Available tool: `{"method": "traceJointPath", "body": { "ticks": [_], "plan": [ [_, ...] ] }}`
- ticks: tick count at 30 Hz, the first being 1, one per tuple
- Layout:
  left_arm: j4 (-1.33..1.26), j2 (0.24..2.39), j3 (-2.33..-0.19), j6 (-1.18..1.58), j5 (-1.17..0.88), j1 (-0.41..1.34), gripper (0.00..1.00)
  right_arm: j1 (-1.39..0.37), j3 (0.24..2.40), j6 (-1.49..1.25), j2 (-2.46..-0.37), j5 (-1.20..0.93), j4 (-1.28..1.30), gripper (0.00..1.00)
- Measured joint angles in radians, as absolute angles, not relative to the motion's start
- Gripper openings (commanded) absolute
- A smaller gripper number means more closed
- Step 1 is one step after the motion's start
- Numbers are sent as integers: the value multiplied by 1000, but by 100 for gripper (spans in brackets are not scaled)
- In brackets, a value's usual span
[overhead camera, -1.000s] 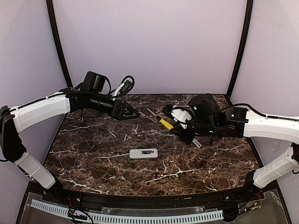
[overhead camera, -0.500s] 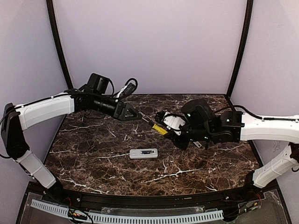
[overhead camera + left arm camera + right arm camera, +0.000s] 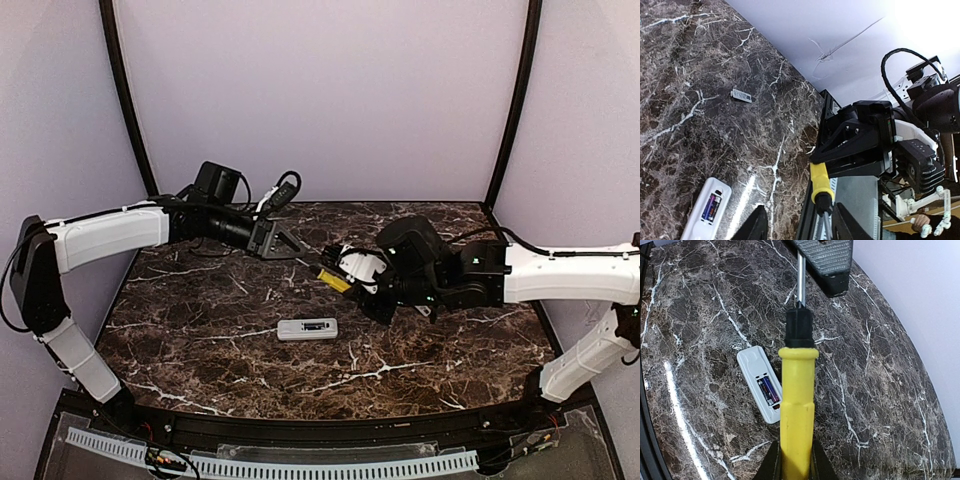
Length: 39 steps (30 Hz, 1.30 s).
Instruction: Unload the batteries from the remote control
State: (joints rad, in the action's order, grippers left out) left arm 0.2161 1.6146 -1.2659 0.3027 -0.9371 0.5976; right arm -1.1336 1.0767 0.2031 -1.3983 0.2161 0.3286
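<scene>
Over the last second the right arm has swung left across the surface (image 3: 200, 330), bringing the screwdriver (image 3: 333, 279) closer to the remote (image 3: 307, 328) — a handover to the left claw looks near. The right claw (image 3: 352, 280) is clamped on the yellow handle, the arm stretched low. The remote lies mid-surface with the batteries (image 3: 768, 389) seated in its open compartment. The left claw (image 3: 283, 241) hangs spread and empty at the back — forearm nearly level.

Glossy marble table (image 3: 200, 330), white plastic remote control (image 3: 307, 329)
</scene>
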Motion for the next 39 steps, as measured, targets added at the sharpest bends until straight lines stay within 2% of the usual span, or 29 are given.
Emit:
{"method": "traceJointPath", "body": {
  "ticks": [7, 12, 14, 17, 19, 20, 39],
  "plan": [
    [194, 1633, -1265, 330, -988, 598, 44, -1135, 1082, 204, -1401, 260, 324, 0],
    [177, 1639, -1259, 353, -1019, 598, 39, -1135, 1082, 204, -1401, 278, 314, 0],
    [169, 1642, -1259, 359, -1033, 598, 32, -1136, 1082, 204, -1401, 286, 313, 0],
    [162, 1647, -1259, 366, -1043, 600, 12, -1136, 1082, 204, -1401, 290, 313, 0],
    [154, 1649, -1259, 371, -1054, 603, 2, -1136, 1082, 203, -1403, 295, 315, 0],
    [152, 1650, -1258, 375, -1056, 604, 1, -1136, 1082, 202, -1406, 296, 315, 0],
    [151, 1654, -1258, 351, -1034, 605, 0, -1137, 1082, 200, -1410, 315, 316, 0]
  ]
}}
